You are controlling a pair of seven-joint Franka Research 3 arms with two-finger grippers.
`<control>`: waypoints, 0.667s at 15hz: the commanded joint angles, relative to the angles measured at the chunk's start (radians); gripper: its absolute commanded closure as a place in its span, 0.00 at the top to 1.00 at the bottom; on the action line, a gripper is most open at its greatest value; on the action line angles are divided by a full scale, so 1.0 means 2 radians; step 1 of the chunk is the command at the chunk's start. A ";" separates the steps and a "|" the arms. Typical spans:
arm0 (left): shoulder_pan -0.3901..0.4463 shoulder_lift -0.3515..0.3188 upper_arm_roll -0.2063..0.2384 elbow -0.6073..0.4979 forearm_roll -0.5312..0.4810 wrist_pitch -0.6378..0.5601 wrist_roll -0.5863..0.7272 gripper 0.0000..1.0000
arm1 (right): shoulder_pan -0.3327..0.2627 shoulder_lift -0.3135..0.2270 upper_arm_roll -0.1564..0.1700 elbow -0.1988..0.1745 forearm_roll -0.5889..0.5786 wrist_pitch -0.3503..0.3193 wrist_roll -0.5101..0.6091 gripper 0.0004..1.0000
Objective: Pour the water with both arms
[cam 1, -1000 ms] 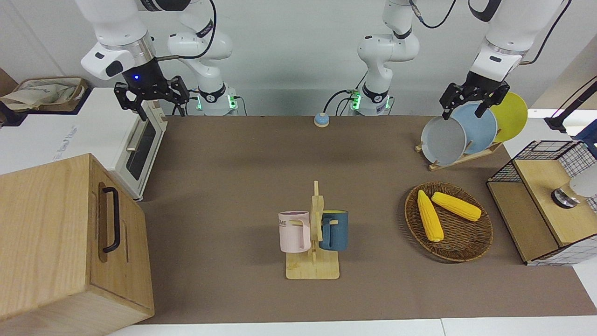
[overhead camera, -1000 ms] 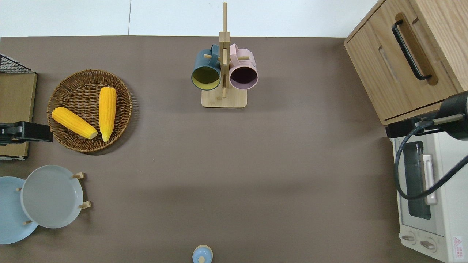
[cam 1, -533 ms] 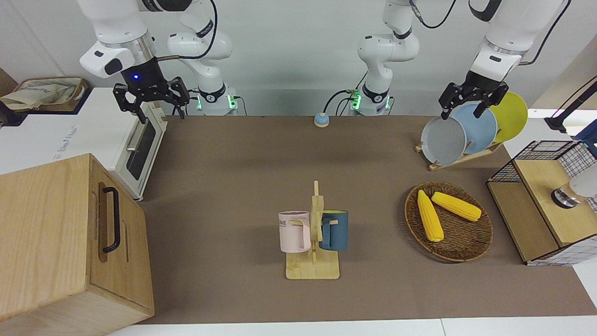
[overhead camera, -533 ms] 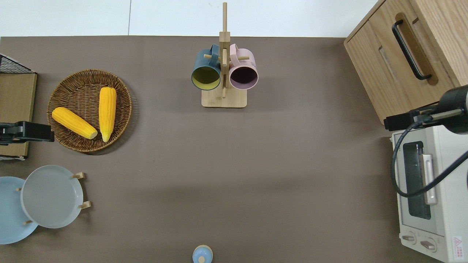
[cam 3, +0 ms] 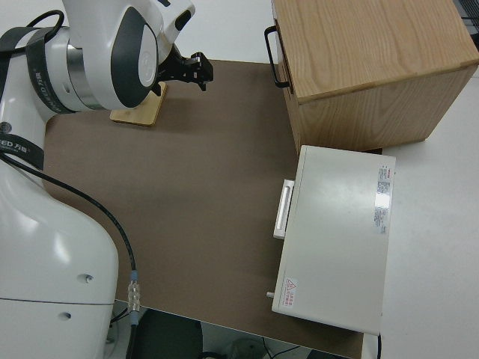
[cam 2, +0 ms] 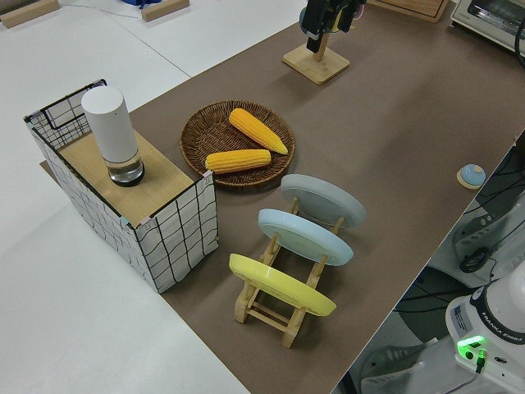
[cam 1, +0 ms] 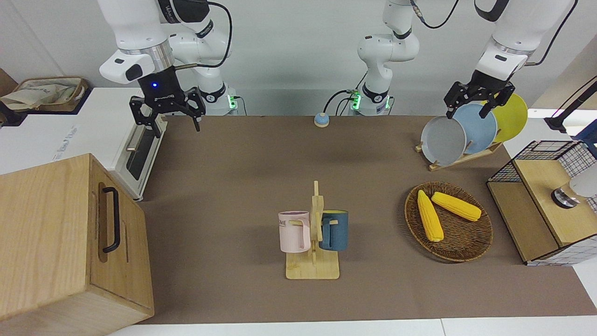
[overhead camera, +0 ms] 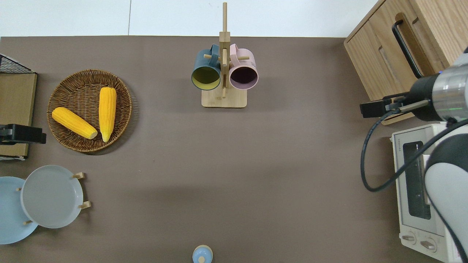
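My right gripper [cam 1: 175, 125] hangs open and empty in the air, over the table's edge between the wooden cabinet [overhead camera: 409, 54] and the toaster oven [overhead camera: 420, 190]; the overhead view shows the right gripper [overhead camera: 370, 109] from the side. My left gripper [cam 1: 467, 112] is open and empty too, and the overhead view puts the left gripper [overhead camera: 22, 134] over the wooden shelf [overhead camera: 14, 98] beside the corn basket. A pink mug [cam 1: 294, 231] and a dark blue mug [cam 1: 335, 230] hang on a wooden mug rack [cam 1: 312, 269] mid-table. No water shows.
A wicker basket [cam 1: 466, 242] holds two corn cobs. Three plates stand in a rack [cam 1: 459, 135] near the left arm's base. A white cylinder [cam 2: 112, 133] stands on the wire-sided shelf. A small blue button [cam 1: 321, 120] lies near the robots.
The right arm swung off the toaster oven toward the table's middle and farther from the robots, gripper still open. The left gripper shifted slightly toward its own end of the table.
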 commanded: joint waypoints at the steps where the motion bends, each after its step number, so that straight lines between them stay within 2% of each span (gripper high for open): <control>1: 0.003 0.000 0.037 -0.001 -0.009 0.003 0.044 0.99 | -0.003 0.006 0.027 -0.021 0.005 0.056 -0.012 0.99; 4: 0.003 0.011 0.067 0.001 -0.009 0.007 0.103 0.99 | 0.010 0.022 0.039 -0.033 0.002 0.104 -0.013 0.99; 10: 0.003 0.027 0.127 0.003 -0.017 0.039 0.171 0.99 | 0.061 0.067 0.040 -0.037 -0.072 0.194 -0.016 0.99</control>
